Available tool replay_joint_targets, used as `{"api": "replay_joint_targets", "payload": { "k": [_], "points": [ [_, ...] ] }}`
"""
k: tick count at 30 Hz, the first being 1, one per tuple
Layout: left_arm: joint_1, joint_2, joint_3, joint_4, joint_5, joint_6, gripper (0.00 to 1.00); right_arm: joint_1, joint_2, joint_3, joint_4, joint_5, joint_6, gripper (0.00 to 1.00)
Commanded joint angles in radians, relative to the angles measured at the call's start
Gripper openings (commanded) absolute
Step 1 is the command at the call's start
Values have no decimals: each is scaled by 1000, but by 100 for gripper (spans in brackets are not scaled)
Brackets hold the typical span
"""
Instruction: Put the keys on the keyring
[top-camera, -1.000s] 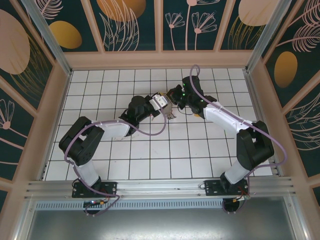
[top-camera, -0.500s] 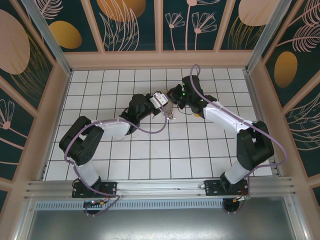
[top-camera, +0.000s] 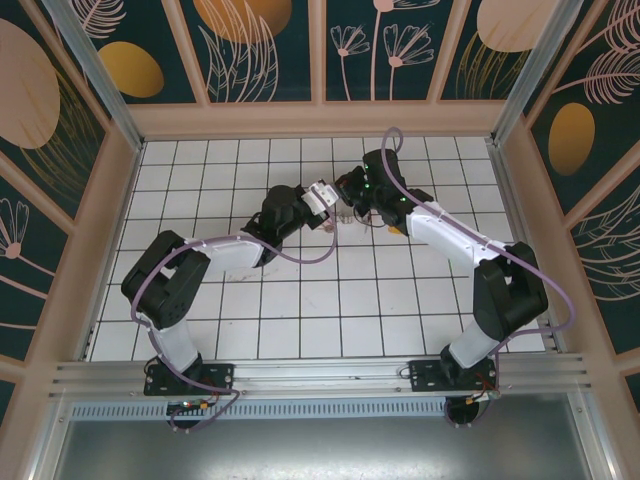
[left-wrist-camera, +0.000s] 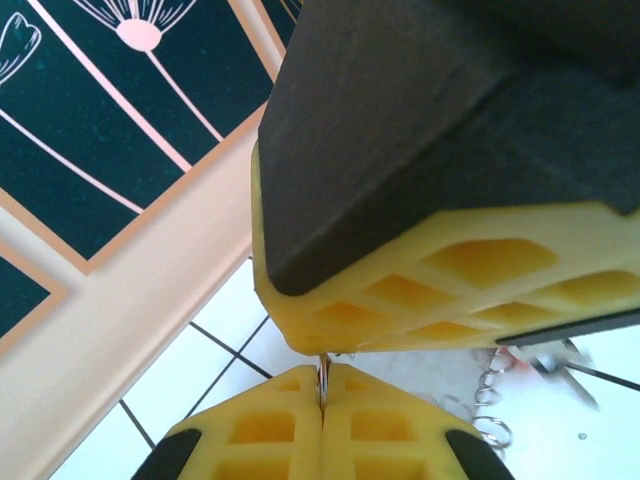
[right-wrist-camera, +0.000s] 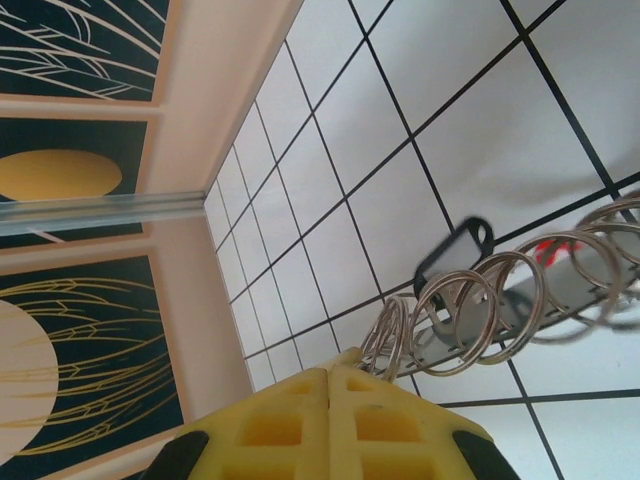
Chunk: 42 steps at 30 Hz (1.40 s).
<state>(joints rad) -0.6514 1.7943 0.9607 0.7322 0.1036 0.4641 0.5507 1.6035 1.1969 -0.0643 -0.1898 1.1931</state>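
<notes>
Over the middle of the white tiled floor my two grippers meet tip to tip, left gripper (top-camera: 327, 203) against right gripper (top-camera: 347, 197). The keyring (right-wrist-camera: 480, 305) is a chain of silvery wire rings. My right gripper (right-wrist-camera: 330, 372) is shut on the end ring of it. A flat silvery key (right-wrist-camera: 525, 298), a black-rimmed tag (right-wrist-camera: 455, 255) and a red bit (right-wrist-camera: 548, 248) hang among the rings. My left gripper (left-wrist-camera: 323, 388) is shut on a thin metal wire that runs up to the right fingers (left-wrist-camera: 450, 290). More rings (left-wrist-camera: 490, 395) dangle behind. A small bunch (top-camera: 337, 226) hangs below both grippers.
Tan walls with dark painted panels close off the floor; the back wall (top-camera: 320, 120) is about two tiles beyond the grippers. Open tiles (top-camera: 330, 310) lie between the grippers and the arm bases. Purple cables (top-camera: 300, 258) loop off both arms.
My left gripper has stayed at the right gripper's tip and has shut. The hanging bunch is still below the grippers. The right arm has barely moved.
</notes>
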Motion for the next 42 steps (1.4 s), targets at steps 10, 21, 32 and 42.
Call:
{"api": "replay_joint_targets", "payload": {
  "k": [10, 21, 32, 42],
  "points": [
    [-2, -47, 40, 15, 5, -63, 0, 2, -137, -70, 45, -9, -42, 24],
    [32, -153, -13, 16, 225, -85, 0, -212, -365, -261, 254, -153, -630, 30],
    [60, -273, -65, -48, 458, 40, 0, -238, -369, -205, 46, -485, -1652, 30],
    [60, -288, -42, -128, 619, 103, 0, -176, -366, -194, -175, -611, -2076, 16]
  ]
}}
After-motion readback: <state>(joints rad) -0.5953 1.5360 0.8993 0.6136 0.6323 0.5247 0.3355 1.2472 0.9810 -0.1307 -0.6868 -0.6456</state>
